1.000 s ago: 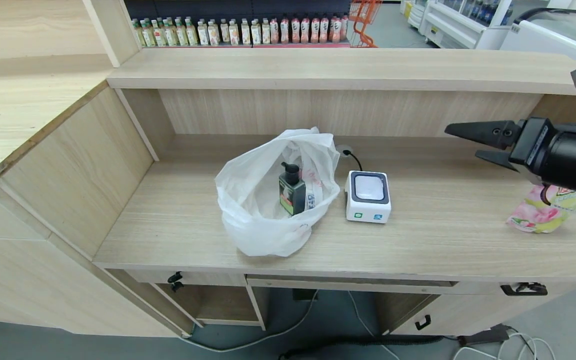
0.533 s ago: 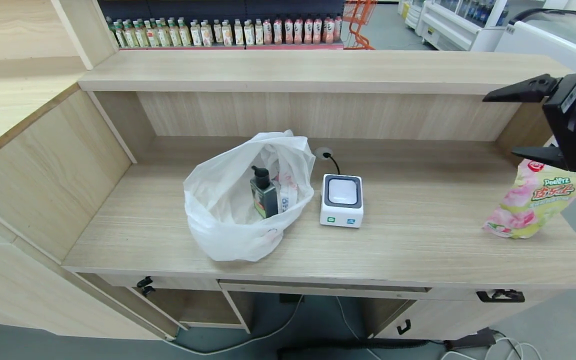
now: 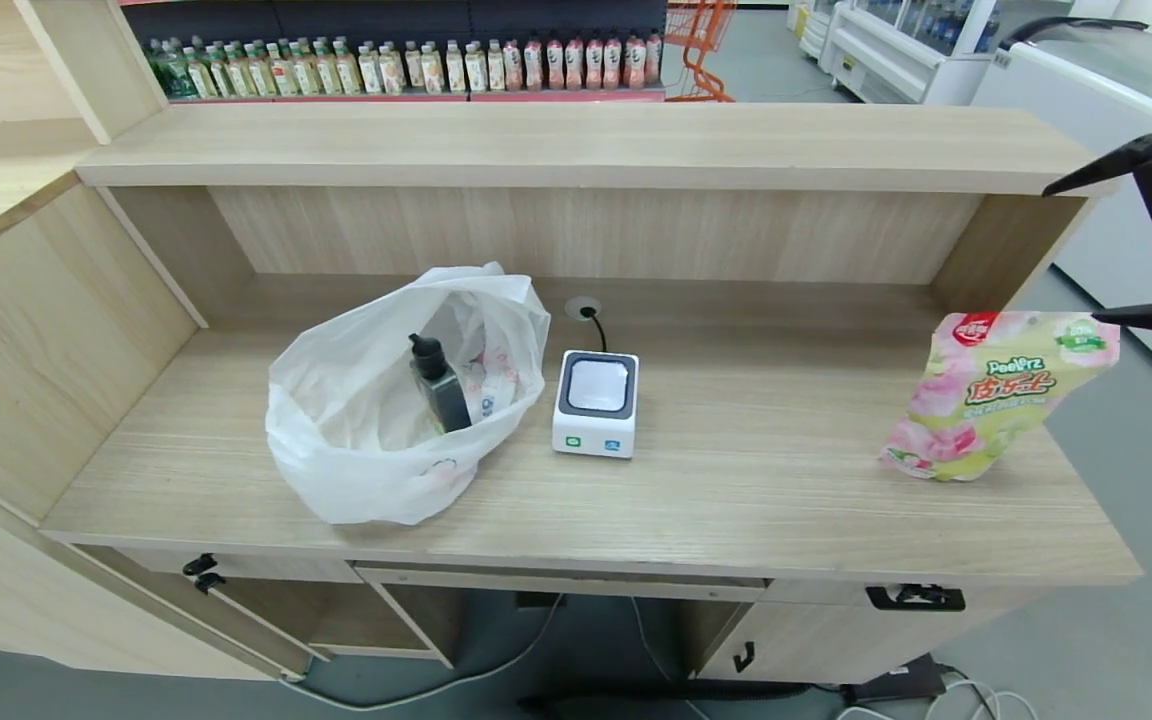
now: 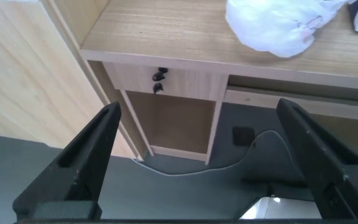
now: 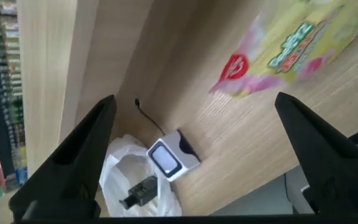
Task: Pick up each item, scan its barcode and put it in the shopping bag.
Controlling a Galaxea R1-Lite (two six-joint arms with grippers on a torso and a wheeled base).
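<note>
Pump bottle [image 3: 441, 385] is noted inside the shopping bag [image 3: 356, 440], toward the counter's [image 3: 736, 500] left end; the pouch [image 3: 996, 395] sits ungrasped by the right edge, so its pick-up is judged the step in hand. Right gripper [image 3: 1071, 255], fingers spread wide, is held above the pouch; a descent and a closing on its top are called for, then a pass over the scanner [image 3: 596, 400]. Left gripper [image 4: 199, 107], fingers likewise spread, is hung low off the front edge.

White shopping bag [image 3: 336, 470] with dark pump bottle [image 3: 441, 390] inside, beside scanner [image 3: 595, 403]; pink pouch [image 3: 996, 395] far right.

A pale wooden counter [image 3: 756, 470] carries a barcode scanner [image 3: 596, 402] near its middle (its cable [image 3: 593, 322] leaves toward twelve o'clock). At the scanner's nine o'clock, just beside it, sits the white shopping bag [image 3: 356, 440]. At three o'clock, well apart, stands a pink-and-green pouch [image 3: 986, 395].
</note>
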